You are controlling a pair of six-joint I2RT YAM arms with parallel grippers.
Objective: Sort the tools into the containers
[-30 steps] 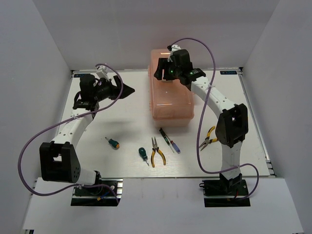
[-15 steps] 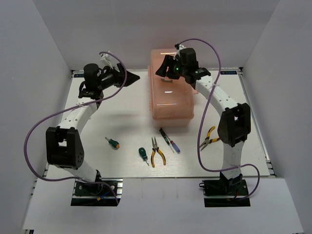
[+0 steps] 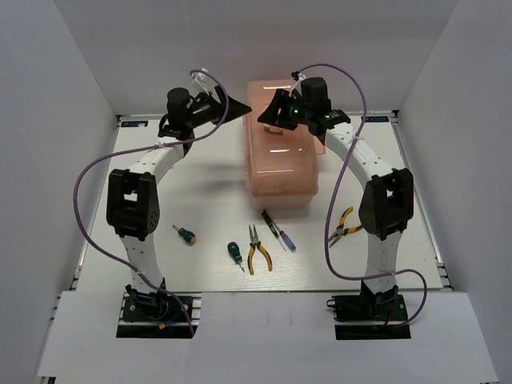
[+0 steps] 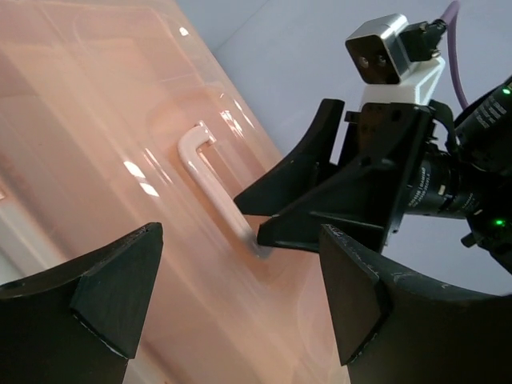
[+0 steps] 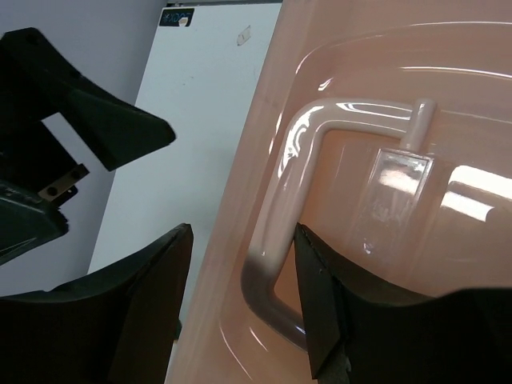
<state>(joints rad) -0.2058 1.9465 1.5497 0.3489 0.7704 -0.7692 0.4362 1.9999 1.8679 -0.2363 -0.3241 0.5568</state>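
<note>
— What are we seeing change over the last second?

— We are watching the left arm swing in from the left side of the table (image 3: 200, 184). The left gripper (image 3: 237, 108) is now hovering at the far left edge of the toolbox (image 3: 276, 172), its fingers spread wide and carrying nothing. The right gripper (image 3: 270, 116) is barely shifting and is staying over the far end of the lid.

— Is it gripping anything?

— Its fingers (image 5: 128, 320) are standing apart, straddling one end of the pale lid handle (image 5: 276, 224). We are not making out whether they are touching it. In the left wrist view the two grippers are facing each other across that handle.

— Where are the tools lying?

— All six are lying on the table in front of the toolbox, whose lid is sitting shut. The orange-green screwdriver (image 3: 186, 234) is lying furthest left. The green screwdriver (image 3: 234, 254) and one yellow pliers (image 3: 258, 250) are lying side by side. The purple screwdriver (image 3: 279, 232) and another screwdriver are lying just before the box, and the second pliers (image 3: 342, 226) beside the right arm.

— And around them?

— We are looking at a white tabletop closed in by plain pale walls (image 3: 80, 80), with purple cables (image 3: 84, 184) looping off both arms.
</note>
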